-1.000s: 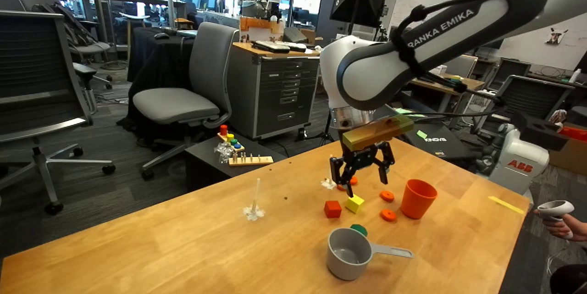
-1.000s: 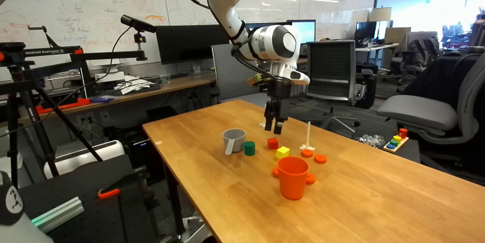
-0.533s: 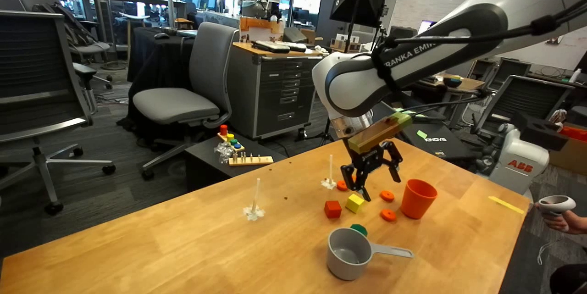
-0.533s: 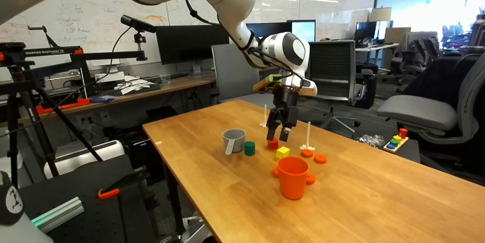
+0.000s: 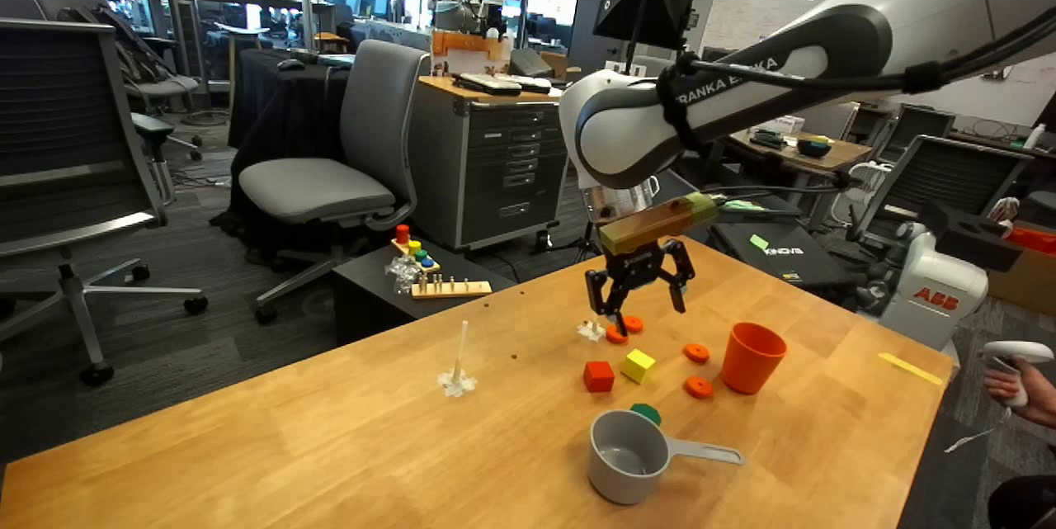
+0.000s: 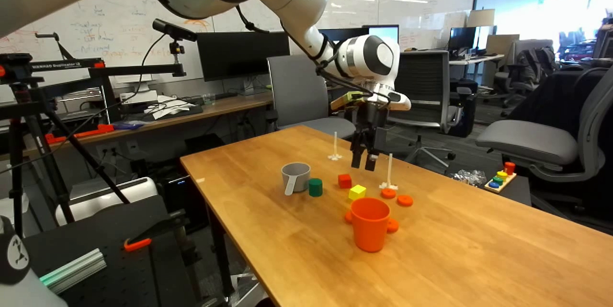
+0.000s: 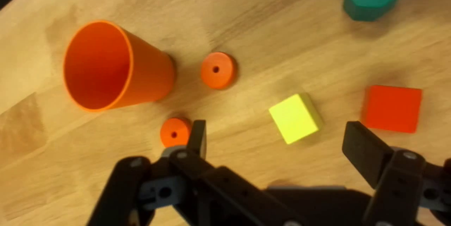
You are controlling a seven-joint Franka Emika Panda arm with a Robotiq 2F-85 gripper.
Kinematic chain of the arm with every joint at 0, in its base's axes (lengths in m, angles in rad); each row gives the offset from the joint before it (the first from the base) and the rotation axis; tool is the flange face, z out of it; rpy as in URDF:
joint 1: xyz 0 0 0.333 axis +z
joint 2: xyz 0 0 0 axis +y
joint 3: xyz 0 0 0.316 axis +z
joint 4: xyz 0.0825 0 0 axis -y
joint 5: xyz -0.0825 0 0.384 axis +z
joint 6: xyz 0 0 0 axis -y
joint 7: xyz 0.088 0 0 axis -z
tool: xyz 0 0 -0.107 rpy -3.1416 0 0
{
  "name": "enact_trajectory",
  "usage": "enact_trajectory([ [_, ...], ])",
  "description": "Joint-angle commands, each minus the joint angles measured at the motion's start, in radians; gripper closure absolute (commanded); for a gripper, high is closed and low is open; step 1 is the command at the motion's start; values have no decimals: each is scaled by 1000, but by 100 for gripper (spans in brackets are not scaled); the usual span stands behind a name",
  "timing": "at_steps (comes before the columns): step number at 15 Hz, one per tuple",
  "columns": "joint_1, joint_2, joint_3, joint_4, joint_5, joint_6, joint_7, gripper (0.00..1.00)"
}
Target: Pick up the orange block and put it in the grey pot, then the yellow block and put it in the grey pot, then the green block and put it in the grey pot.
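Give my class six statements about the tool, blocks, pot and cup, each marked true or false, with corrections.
1. The tool hangs open above the table. True.
2. The green block is nearer the grey pot than the yellow block or the orange-red block is. True.
3. The tool grips the yellow block. False: it holds nothing; that block rests on the table.
4. Four orange discs and an orange cup are on the table. True.
5. The cup lies on its side. False: it stands upright.
6. All three blocks are in the pot. False: all are on the table.
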Motion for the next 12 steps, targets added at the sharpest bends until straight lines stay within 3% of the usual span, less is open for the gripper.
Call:
enact_trajectory([
  [1,-14,6,36,47,104,40,23,0],
  [12,24,41,7,30,89,160,40,0],
])
